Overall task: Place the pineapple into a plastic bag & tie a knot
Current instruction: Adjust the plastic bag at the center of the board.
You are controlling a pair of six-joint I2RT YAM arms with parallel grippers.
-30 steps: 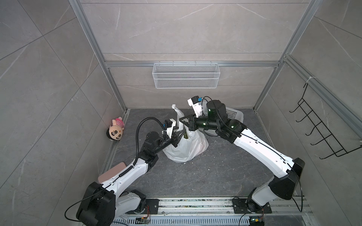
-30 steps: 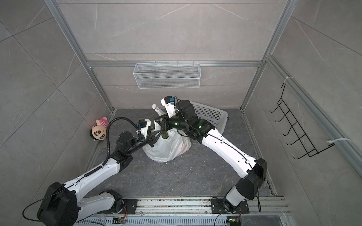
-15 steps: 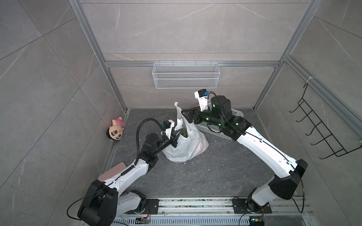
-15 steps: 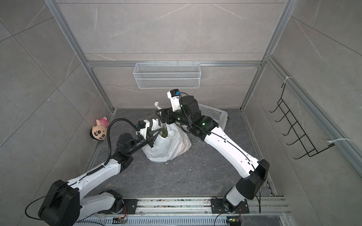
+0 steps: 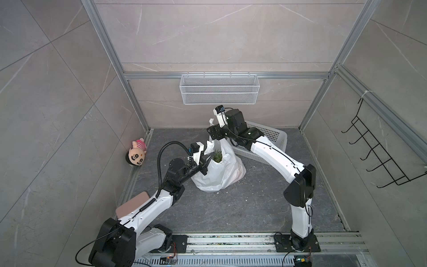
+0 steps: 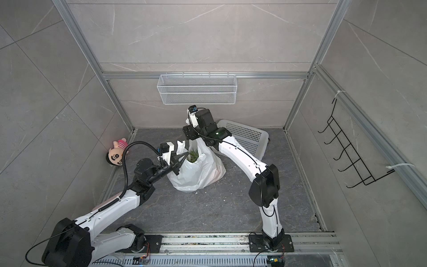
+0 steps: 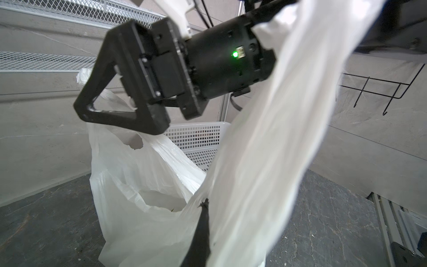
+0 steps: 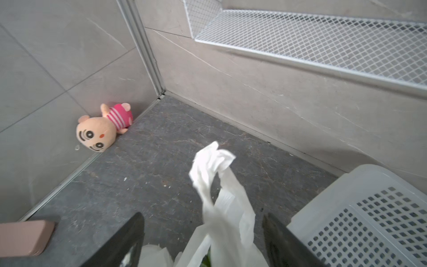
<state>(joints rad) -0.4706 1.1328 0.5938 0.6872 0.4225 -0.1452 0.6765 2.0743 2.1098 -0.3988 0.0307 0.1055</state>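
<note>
we saw the plastic bag (image 5: pixel 221 178) on the floor (image 5: pixel 231 208) just before the white basket (image 5: pixel 270 136), pineapple (image 5: pixel 217 157) leaves at its mouth. the left gripper (image 5: pixel 210 159) pinched the bag's rim, fully closed; the right gripper (image 8: pixel 202 217) stood wide, a loose handle strip (image 8: pixel 215 166) between its jaws.

Both top views look steeply down from high up in front of the bag (image 5: pixel 219 175), wide enough for the whole scene, the bag central. The left wrist camera sits low and close beside the bag, facing across it to the basket (image 7: pixel 196 136). The right wrist camera is just above the bag, looking past it to the plush (image 8: pixel 97 134). All four views share bag and shelf (image 6: pixel 196 92).
</note>
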